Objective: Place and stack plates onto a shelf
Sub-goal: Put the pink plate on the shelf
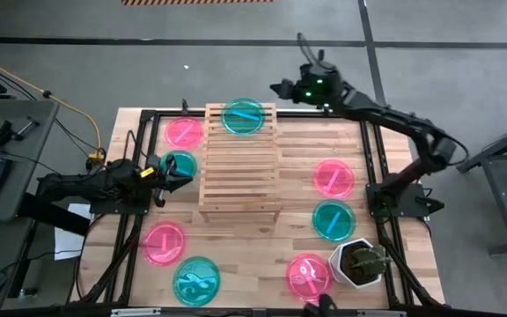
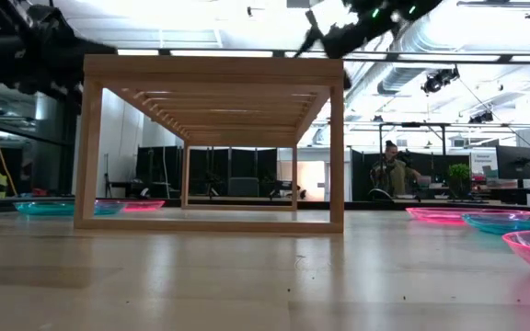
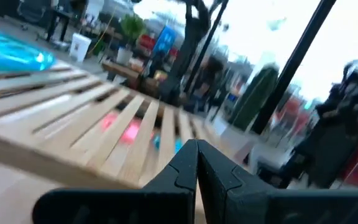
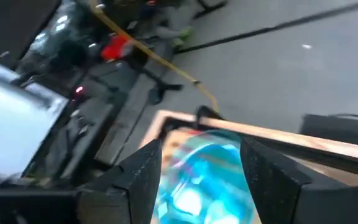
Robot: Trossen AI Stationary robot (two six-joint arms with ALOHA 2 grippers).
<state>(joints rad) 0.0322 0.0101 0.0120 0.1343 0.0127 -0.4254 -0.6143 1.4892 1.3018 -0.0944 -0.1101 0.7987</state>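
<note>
The shelf (image 1: 240, 167) is a light wooden slatted rack standing mid-table. One teal plate (image 1: 243, 116) lies flat on the slats at its far end, also seen in the right wrist view (image 4: 207, 180). My right gripper (image 1: 282, 88) hovers open just beyond the shelf's far right corner, apart from that plate. My left gripper (image 1: 181, 179) is shut and holds nothing. It is raised beside the shelf's left side, above a teal plate (image 1: 180, 164) that lies on the table. In the left wrist view, my left gripper (image 3: 196, 149) looks across the shelf's slats (image 3: 73, 118).
More plates lie flat on the table: pink (image 1: 184, 132) at far left, pink (image 1: 164, 242) and teal (image 1: 196, 279) at near left, pink (image 1: 333, 177), teal (image 1: 333, 220) and pink (image 1: 309, 276) on the right. A white plant pot (image 1: 359, 262) stands near the right corner.
</note>
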